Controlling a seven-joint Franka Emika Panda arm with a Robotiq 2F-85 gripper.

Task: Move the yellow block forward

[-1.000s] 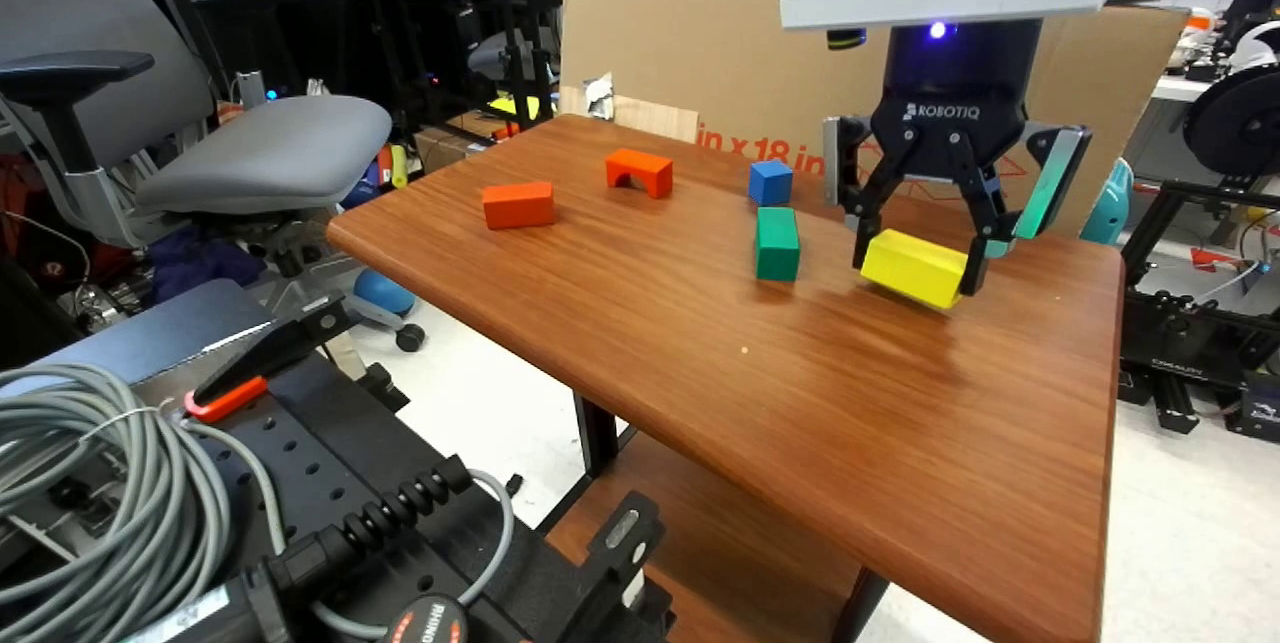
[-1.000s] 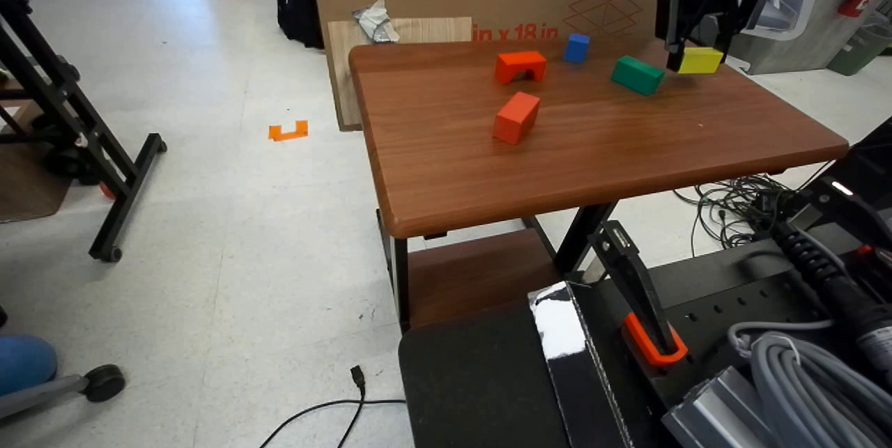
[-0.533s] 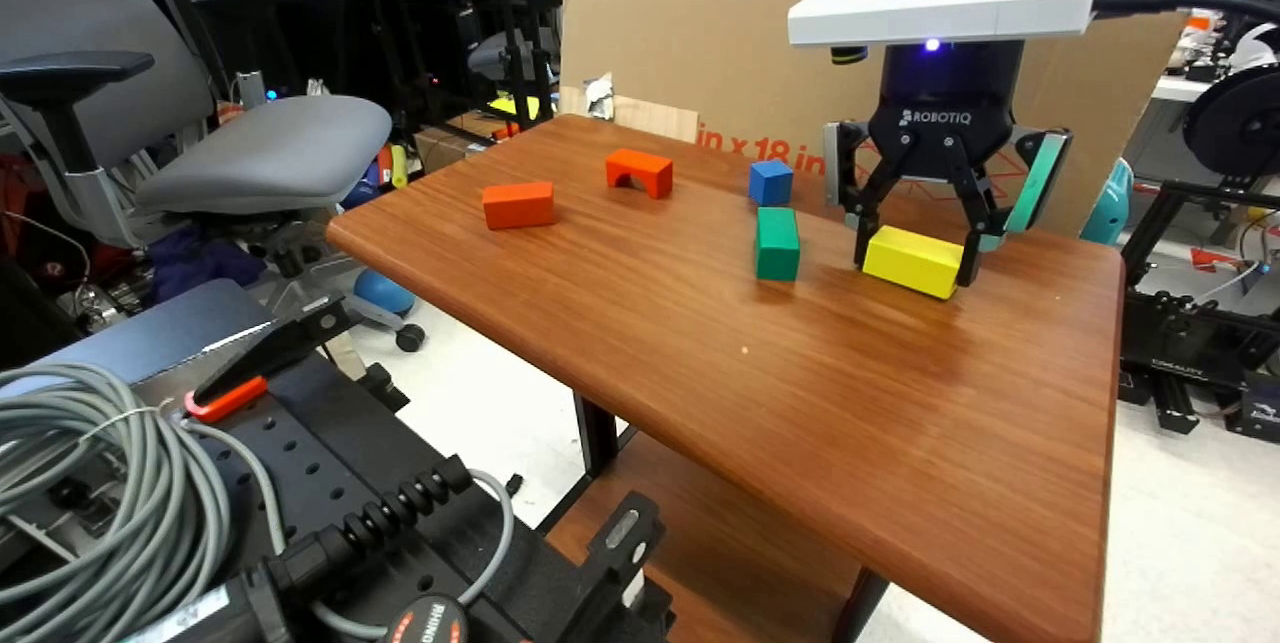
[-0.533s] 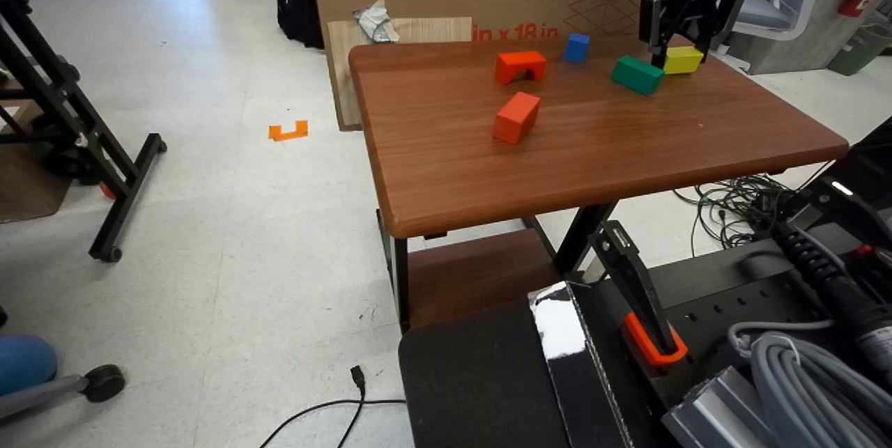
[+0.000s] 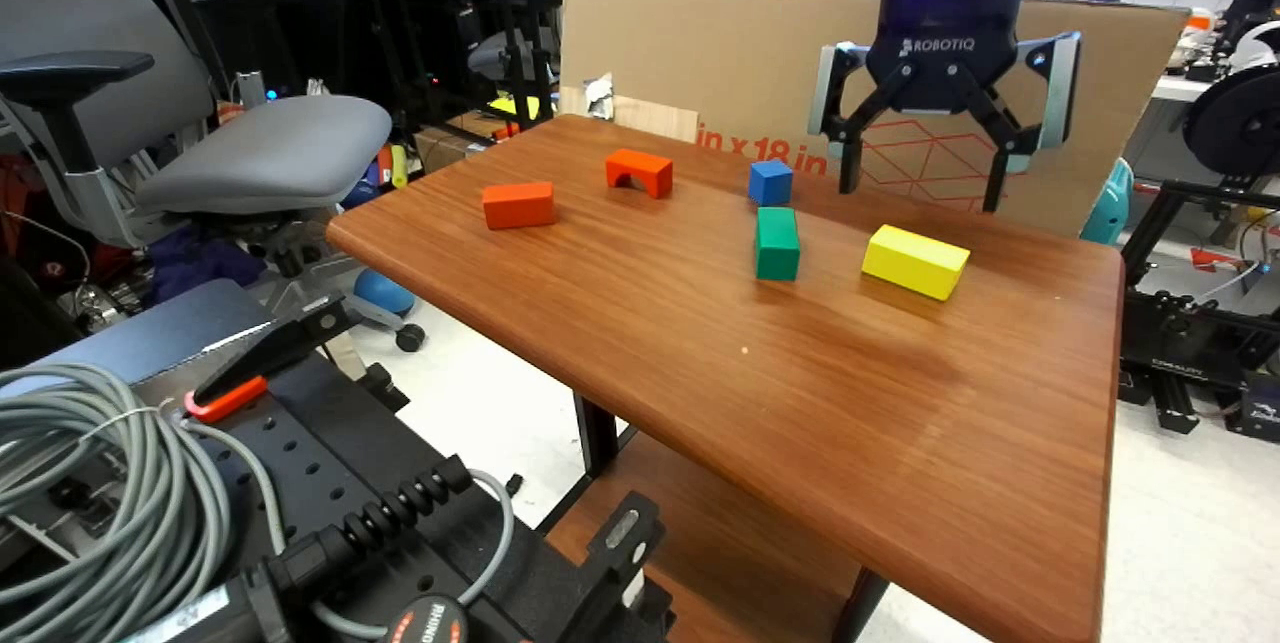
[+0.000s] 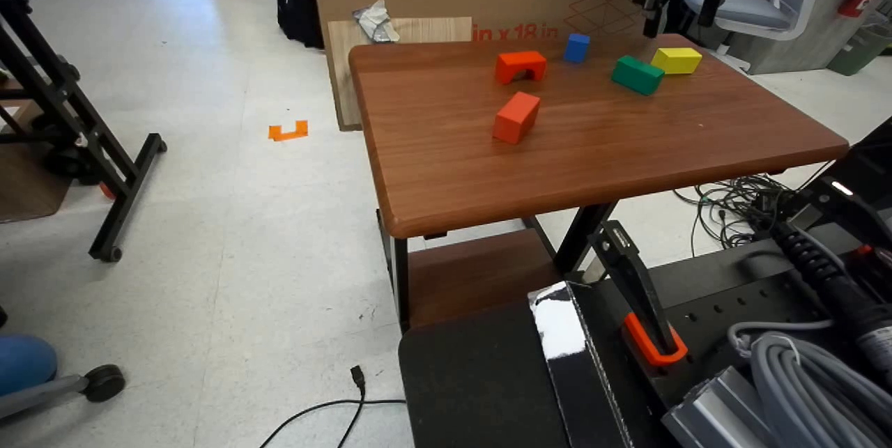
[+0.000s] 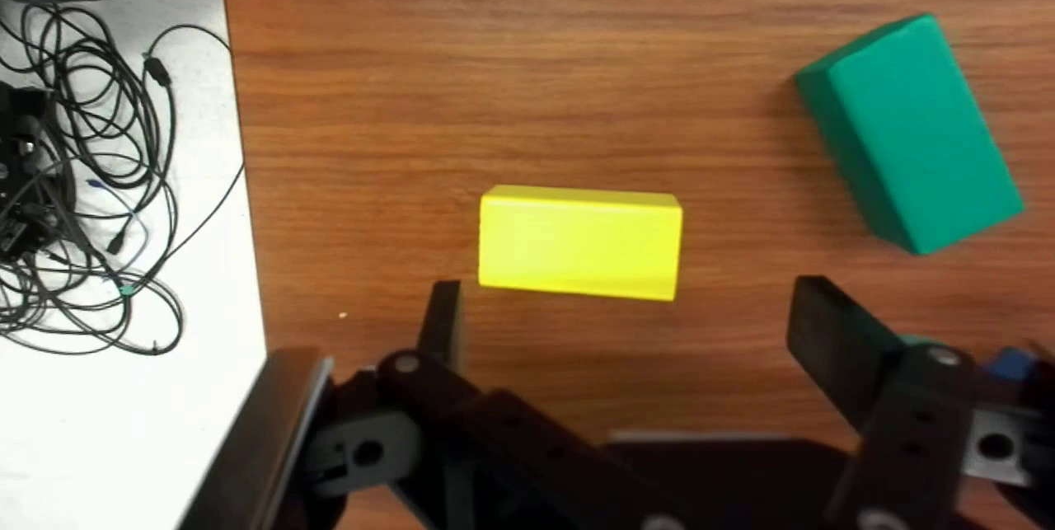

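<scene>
The yellow block [image 5: 915, 263] lies flat on the wooden table, apart from my gripper [image 5: 920, 201], which hangs open above it. In the wrist view the yellow block [image 7: 579, 246] shows just ahead of my gripper [image 7: 626, 311], whose fingers are spread wider than the block is long. Bare wood shows between the two fingertips. An exterior view has the yellow block [image 6: 676, 60] at the far right of the table, behind the green block, with the gripper [image 6: 679, 28] higher up and only partly in frame.
Beside the yellow block sits a green block [image 5: 777, 243], with a blue cube [image 5: 770, 183] behind it. Farther along the table are an orange arch [image 5: 640, 171] and an orange block [image 5: 518, 205]. A cardboard sheet [image 5: 700, 43] stands along the back edge.
The yellow block, earlier gripped and tilted in the air, was lowered flat onto the table. Since then my gripper has let go and risen straight above it. The other blocks have not moved.
</scene>
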